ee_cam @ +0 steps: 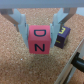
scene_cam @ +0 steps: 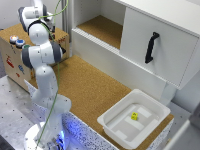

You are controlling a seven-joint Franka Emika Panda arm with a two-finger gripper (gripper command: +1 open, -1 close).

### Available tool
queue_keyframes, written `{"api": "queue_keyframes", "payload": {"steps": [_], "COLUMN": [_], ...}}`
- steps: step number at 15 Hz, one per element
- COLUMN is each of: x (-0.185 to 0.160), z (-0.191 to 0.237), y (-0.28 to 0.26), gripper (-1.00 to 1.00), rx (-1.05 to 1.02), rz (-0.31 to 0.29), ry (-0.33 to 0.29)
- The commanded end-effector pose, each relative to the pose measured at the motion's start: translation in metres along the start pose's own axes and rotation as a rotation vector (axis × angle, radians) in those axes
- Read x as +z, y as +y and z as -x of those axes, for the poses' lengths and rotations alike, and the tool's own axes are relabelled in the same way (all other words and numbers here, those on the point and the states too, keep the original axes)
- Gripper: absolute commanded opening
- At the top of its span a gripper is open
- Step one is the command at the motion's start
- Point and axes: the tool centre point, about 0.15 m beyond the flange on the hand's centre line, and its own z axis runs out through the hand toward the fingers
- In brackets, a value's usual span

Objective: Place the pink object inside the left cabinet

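In the wrist view, the pink object (ee_cam: 41, 39) is a pinkish-red cube with black letters on its face. It sits between my gripper's (ee_cam: 42, 26) two pale fingers (ee_cam: 21, 24), which press against its sides just above a cork surface. A purple block (ee_cam: 64, 36) with a yellow letter stands to the right of it. In the exterior view my arm (scene_cam: 41, 54) reaches up at the exterior view's left, over a cork-topped wooden box (scene_cam: 15, 62); the cube itself is hidden there. The left cabinet (scene_cam: 102, 27), doorless with a cork-brown floor, lies at the top middle.
The other compartment has a white door with a black handle (scene_cam: 151, 47). A white tray (scene_cam: 112, 122) holding a tiny yellow piece (scene_cam: 134, 116) stands on the cork table (scene_cam: 85, 85) at the exterior view's lower right. Small round items (scene_cam: 16, 41) sit on the wooden box.
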Motion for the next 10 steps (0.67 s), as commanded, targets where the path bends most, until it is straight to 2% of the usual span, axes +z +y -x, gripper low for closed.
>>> {"api": "queue_keyframes", "payload": {"steps": [1,6,10], "x": [-0.007,-0.020,-0.040], "z": [-0.016,-0.008,0.008], "y": [-0.001,0.033,0.097], "gripper": [-1.00,-1.00,-1.00], "rx": [-0.021,0.074,0.221], "rz": [0.060,0.064,0.123], "ry": [-0.058,-0.024,0.027]}}
